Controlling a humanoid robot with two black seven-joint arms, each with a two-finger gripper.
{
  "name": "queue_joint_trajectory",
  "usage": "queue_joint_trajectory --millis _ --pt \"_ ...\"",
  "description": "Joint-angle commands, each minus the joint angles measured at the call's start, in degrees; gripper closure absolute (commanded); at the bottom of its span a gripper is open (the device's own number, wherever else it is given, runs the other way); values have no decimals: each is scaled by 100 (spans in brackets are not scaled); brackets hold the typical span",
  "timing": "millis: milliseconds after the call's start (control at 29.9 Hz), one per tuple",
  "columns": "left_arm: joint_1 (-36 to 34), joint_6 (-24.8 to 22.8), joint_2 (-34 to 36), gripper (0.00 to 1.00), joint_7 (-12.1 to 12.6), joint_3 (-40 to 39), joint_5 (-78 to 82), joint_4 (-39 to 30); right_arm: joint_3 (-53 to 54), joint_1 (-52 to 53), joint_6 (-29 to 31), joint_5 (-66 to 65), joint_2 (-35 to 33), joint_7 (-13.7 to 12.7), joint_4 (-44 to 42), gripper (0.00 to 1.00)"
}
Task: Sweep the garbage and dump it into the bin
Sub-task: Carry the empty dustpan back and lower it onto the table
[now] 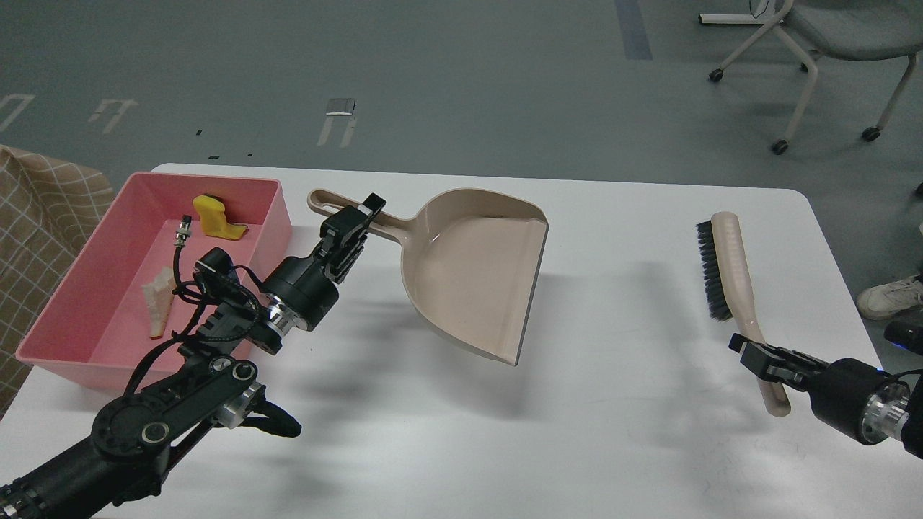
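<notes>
The pink bin [65,317] stands at the table's left end. Inside it lie the yellow chunk [215,218] at the far end and the whitish bread slice [158,299] near the middle. My left gripper [351,229] is shut on the handle of the beige dustpan [476,270], which hangs empty above the table's middle, right of the bin. My right gripper [753,355] is shut on the handle of the beige brush [732,270], whose black bristles face left, at the table's right side.
The white table [613,447] carries only these things. A checked cloth [36,209] lies off the table's left edge. An office chair [822,43] stands on the floor at the back right, and a shoe [890,297] shows at the right edge.
</notes>
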Motion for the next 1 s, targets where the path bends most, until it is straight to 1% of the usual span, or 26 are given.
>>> queue_joint_trajectory --millis 0,33,167,267,301,401,602,702,769,970 --pt "-64 75 -153 91 132 61 4 68 5 -8 0 -1 11 0 -1 85" --pt "-82 110 -223 91 176 70 12 85 5 -8 0 -1 11 0 -1 85" --pt "-91 137 -513 91 194 70 21 252 5 -8 0 -1 37 -9 17 85" --pt "-205 146 -742 91 212 219 162 551 5 0 0 -1 64 -9 17 85" --pt "-274 172 -795 91 203 393 197 682 -4 -8 0 -1 64 -9 17 85" --pt "-398 303 -944 91 203 597 206 919 -4 -8 0 -1 64 -9 17 85" --pt "-512 401 -1427 90 177 747 215 1596 -4 -52 0 -1 98 -18 -36 84" --pt "-556 488 -1533 90 151 887 206 1851 -4 -87 0 -9 99 -18 -45 84" --pt "-609 594 -1603 89 133 957 206 1948 -13 -96 0 -9 99 -18 -45 84" --pt "-627 682 -1639 87 115 966 188 1993 -65 -131 0 -9 107 -26 -27 83"
